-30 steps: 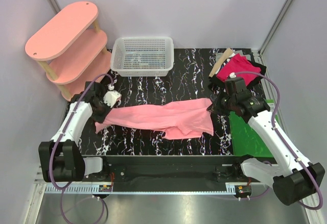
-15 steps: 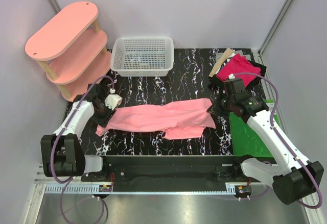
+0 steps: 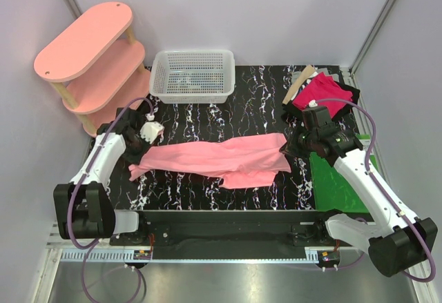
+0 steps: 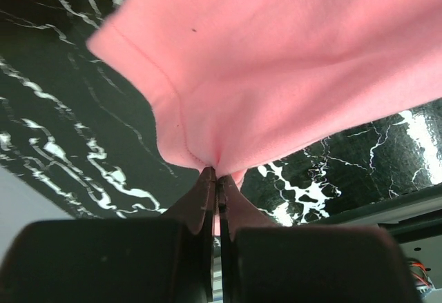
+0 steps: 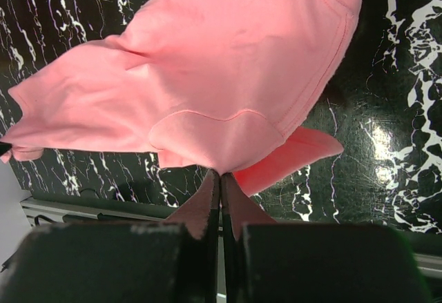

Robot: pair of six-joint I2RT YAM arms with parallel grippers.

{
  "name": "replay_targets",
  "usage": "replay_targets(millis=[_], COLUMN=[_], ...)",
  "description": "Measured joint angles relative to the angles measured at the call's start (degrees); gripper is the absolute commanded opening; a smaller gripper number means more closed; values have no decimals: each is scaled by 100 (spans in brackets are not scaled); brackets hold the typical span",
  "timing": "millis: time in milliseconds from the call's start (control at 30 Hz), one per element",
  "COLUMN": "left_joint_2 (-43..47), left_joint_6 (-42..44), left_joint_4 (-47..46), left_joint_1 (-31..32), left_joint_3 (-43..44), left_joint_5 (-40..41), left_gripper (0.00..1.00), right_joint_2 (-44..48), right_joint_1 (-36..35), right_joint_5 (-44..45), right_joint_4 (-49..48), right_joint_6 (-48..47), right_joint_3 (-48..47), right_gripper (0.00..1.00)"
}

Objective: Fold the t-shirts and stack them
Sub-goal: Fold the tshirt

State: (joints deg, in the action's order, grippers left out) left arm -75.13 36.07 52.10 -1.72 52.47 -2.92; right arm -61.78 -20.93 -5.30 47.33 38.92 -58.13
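The salmon-pink t-shirt (image 3: 221, 160) hangs stretched in a long band across the middle of the black marbled table (image 3: 207, 116), held at both ends. My left gripper (image 3: 136, 157) is shut on its left end; the left wrist view shows the cloth (image 4: 276, 75) pinched at the fingertips. My right gripper (image 3: 289, 146) is shut on its right end; the right wrist view shows the cloth (image 5: 207, 89) bunched at the tips and a flap hanging below. The magenta-red t-shirt (image 3: 322, 96) lies crumpled at the back right corner.
A white mesh basket (image 3: 193, 75) stands at the back centre. A pale-pink oval shelf unit (image 3: 93, 58) stands at the back left. A glossy green mat (image 3: 338, 179) lies under my right arm. A tan card (image 3: 298, 82) lies next to the magenta shirt.
My left gripper has stayed in place, holding the shirt's left end. My right gripper has stayed in place too. The shirt stays stretched between them.
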Motion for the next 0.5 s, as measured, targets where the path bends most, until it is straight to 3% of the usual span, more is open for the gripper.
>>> replay_targets(millis=[300,500], left_joint_2=[0,-81], left_joint_6=[87,94], left_joint_4=[365,474], left_joint_1=[0,0], left_joint_3=[938,957], left_joint_5=[39,22], left_gripper=[7,11], right_joint_2=[0,0], right_joint_1=[0,-2], right_joint_5=[-20,-20], right_joint_4=[-13,-37], right_joint_6=[-7,-11], right_joint_3=[-39,-46], right_gripper=[0,0])
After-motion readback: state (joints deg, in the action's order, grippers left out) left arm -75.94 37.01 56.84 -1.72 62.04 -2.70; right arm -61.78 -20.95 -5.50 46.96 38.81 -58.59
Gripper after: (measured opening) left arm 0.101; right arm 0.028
